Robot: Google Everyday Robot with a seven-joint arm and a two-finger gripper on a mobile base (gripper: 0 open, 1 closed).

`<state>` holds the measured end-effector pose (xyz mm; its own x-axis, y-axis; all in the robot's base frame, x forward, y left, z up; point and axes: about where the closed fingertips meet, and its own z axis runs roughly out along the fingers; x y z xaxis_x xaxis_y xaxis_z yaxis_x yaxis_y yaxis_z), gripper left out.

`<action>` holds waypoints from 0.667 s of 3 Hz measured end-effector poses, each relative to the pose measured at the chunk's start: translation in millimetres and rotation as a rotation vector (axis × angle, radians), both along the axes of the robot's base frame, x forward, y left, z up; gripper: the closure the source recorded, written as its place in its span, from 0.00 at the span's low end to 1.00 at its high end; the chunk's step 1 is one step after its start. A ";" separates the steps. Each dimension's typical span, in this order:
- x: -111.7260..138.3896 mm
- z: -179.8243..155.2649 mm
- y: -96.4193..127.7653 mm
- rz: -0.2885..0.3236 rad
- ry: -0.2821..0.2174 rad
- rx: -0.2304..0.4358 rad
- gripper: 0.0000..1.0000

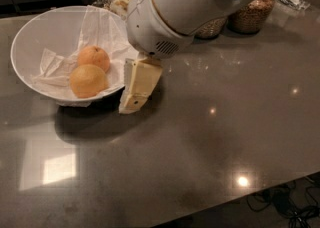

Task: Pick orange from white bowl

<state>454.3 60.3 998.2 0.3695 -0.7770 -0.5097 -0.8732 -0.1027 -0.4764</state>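
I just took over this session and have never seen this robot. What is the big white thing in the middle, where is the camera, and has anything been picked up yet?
There is only one camera view. It looks down on a dark counter from above; where it is mounted is not known. The big white rounded shape is the robot's arm, close to the lens. The cream-coloured piece hanging below it is the gripper, the robot's two-finger hand. It sits just outside the right rim of the white bowl, low over the counter. The bowl is lined with crumpled paper and holds two fruits: the back orange and the front orange. Both lie in the bowl, so neither is picked up yet. Glass jars of grain stand along the back.
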 end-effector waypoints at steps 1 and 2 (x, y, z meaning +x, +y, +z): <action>6.5 2.5 34.8 0.014 0.009 0.040 0.00; 6.5 2.5 34.8 0.014 0.009 0.040 0.00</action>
<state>460.8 95.1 1000.7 0.3752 -0.7506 -0.5440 -0.8761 -0.0954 -0.4726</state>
